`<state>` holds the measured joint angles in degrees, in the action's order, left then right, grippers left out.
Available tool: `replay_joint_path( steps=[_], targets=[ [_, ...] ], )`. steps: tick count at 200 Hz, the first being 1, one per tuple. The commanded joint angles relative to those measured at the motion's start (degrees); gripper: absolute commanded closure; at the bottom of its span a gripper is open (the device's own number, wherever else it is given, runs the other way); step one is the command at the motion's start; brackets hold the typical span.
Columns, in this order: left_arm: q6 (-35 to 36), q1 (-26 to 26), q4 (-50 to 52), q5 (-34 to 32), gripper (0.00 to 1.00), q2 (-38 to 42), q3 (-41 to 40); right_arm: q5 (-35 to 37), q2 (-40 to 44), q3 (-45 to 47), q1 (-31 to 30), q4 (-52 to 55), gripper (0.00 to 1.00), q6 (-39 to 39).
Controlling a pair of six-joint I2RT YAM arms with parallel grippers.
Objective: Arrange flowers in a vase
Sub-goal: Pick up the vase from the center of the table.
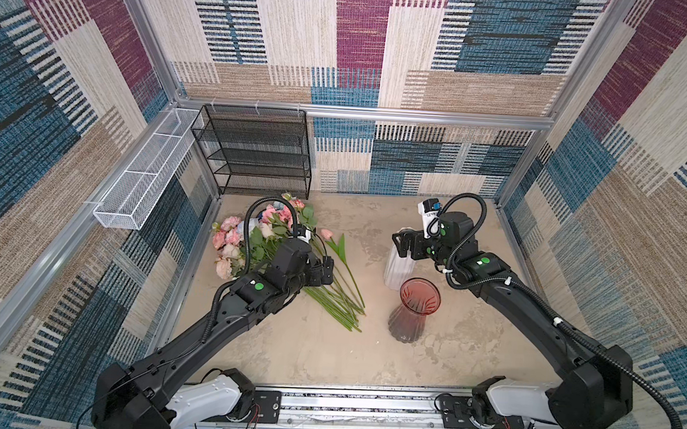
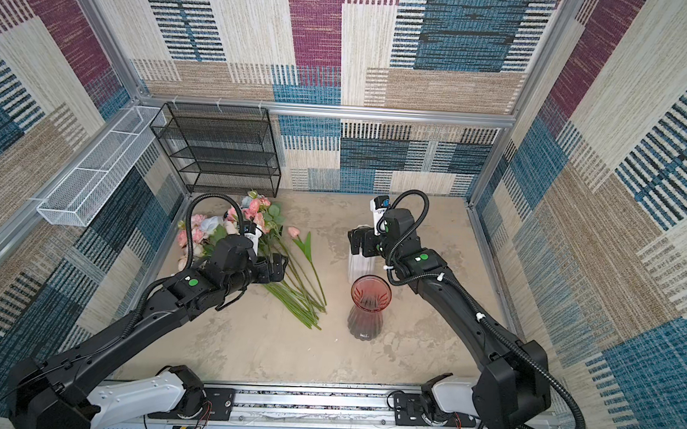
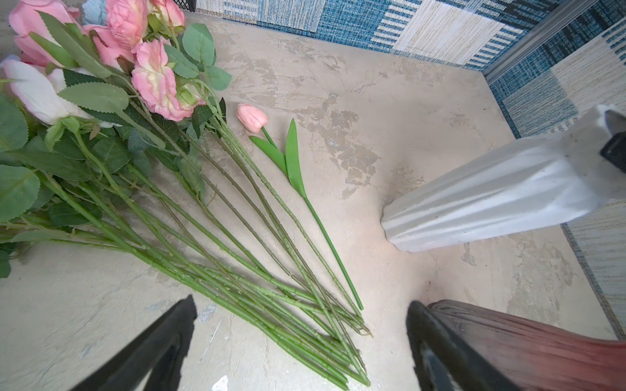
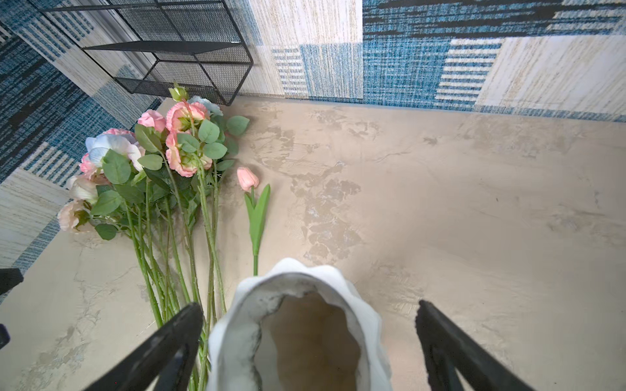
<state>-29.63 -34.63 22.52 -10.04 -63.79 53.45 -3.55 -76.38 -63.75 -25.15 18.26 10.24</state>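
Note:
The flowers [image 1: 230, 227] lie in a bunch at the table's left, pink, cream and pale blue heads toward the back, green stems [image 3: 237, 270] fanned forward. A short pink tulip [image 1: 326, 234] lies alone beside them. My left gripper [image 3: 301, 303] hangs open over the stem ends, holding nothing. A white ribbed vase [image 1: 395, 269] stands upright at centre right. My right gripper [image 4: 310, 304] is open above its mouth, one finger on each side of the rim [image 4: 237, 321], without touching. A red glass vase [image 1: 413, 313] stands just in front of it.
A black mesh shelf [image 1: 256, 149] stands against the back wall behind the flowers. A white wire basket [image 1: 144, 170] hangs on the left wall. Patterned walls close in three sides, and the arms' mounting rail [image 1: 343, 399] runs along the front edge.

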Motion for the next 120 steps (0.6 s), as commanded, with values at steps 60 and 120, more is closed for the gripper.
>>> replay_joint_path(
  steps=[60,120],
  targets=[
    [-1.75,0.02,-0.46,1.65,0.02,0.41,0.58,-1.22,-2.44,-0.35,-0.08,-3.32,0.13,0.03],
    [-1.97,0.0,-0.22,2.13,0.02,0.86,0.16,1.1,-3.46,-2.27,0.16,-5.34,0.41,0.57]
  ],
)
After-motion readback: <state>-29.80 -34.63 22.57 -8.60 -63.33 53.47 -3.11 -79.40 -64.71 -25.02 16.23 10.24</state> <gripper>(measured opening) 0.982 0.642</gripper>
